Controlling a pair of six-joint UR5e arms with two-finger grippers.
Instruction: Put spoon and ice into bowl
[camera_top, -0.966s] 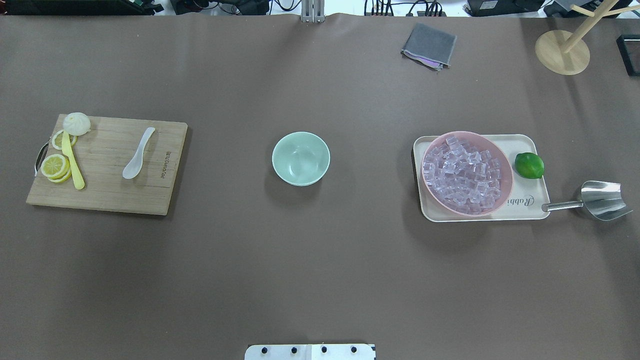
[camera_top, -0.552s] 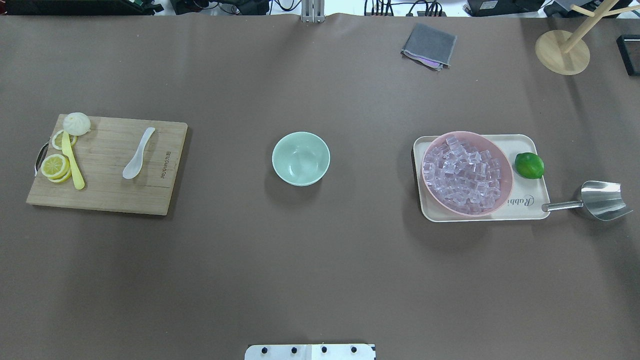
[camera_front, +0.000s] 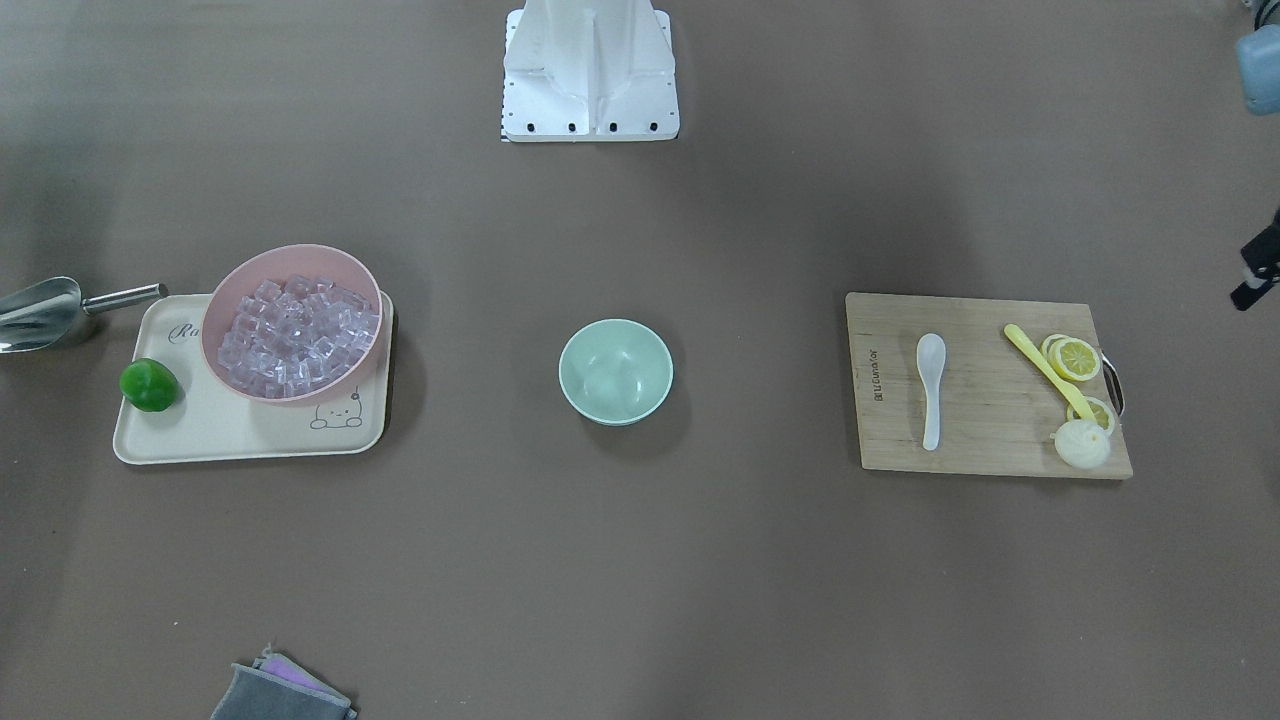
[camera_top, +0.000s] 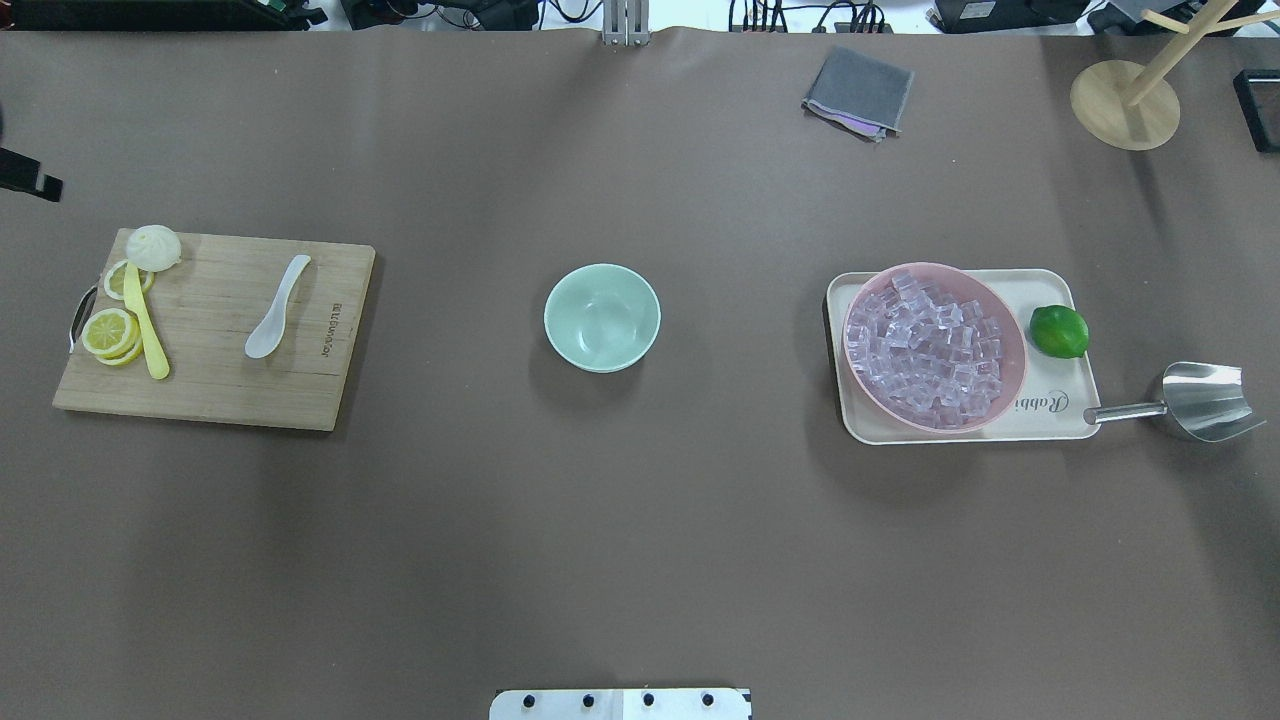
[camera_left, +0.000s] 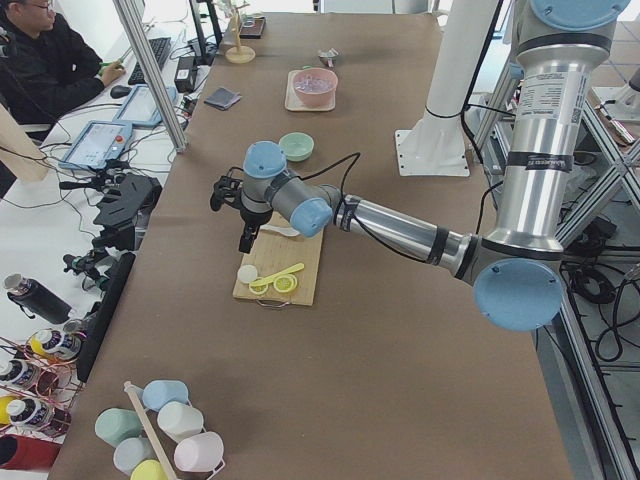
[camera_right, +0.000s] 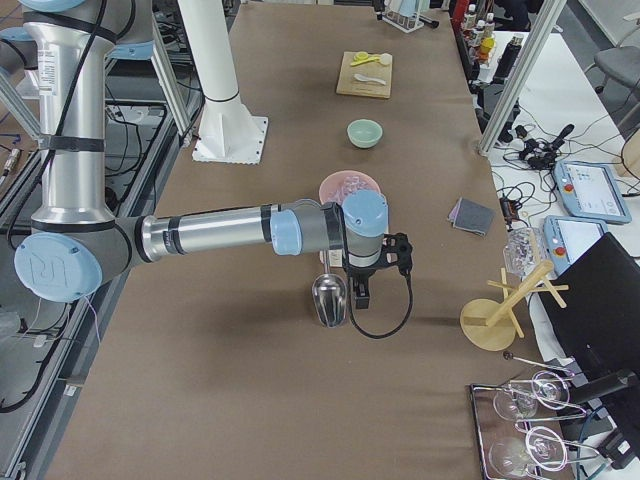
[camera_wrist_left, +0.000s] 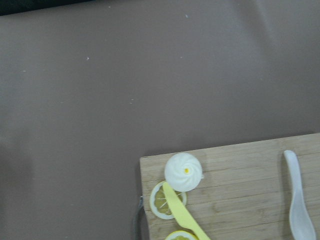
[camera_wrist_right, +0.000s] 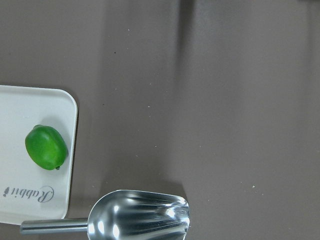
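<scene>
The white spoon (camera_top: 277, 308) lies on the wooden cutting board (camera_top: 210, 390) at the left; it also shows in the left wrist view (camera_wrist_left: 300, 200). The empty mint-green bowl (camera_top: 601, 317) stands mid-table. Many clear ice cubes (camera_top: 930, 350) fill a pink bowl (camera_top: 1017, 345) at the right. My left gripper (camera_top: 30, 180) shows only as a dark tip at the view's left edge, beyond the board's far corner; it is open. My right gripper (camera_right: 358, 296) hangs over the steel scoop (camera_right: 329, 298); it is open.
The pink bowl and a lime (camera_top: 1058, 331) sit on a cream tray (camera_top: 1060, 405), with the steel scoop (camera_top: 1205, 400) to its right. A yellow knife (camera_top: 147, 325), lemon slices (camera_top: 110, 332) and a white bun (camera_top: 153, 246) are on the board. A grey cloth (camera_top: 858, 90) and a wooden stand (camera_top: 1125, 100) are at the back.
A dark tip of my left gripper has come into the overhead view at its left edge. Nothing on the table has moved.
</scene>
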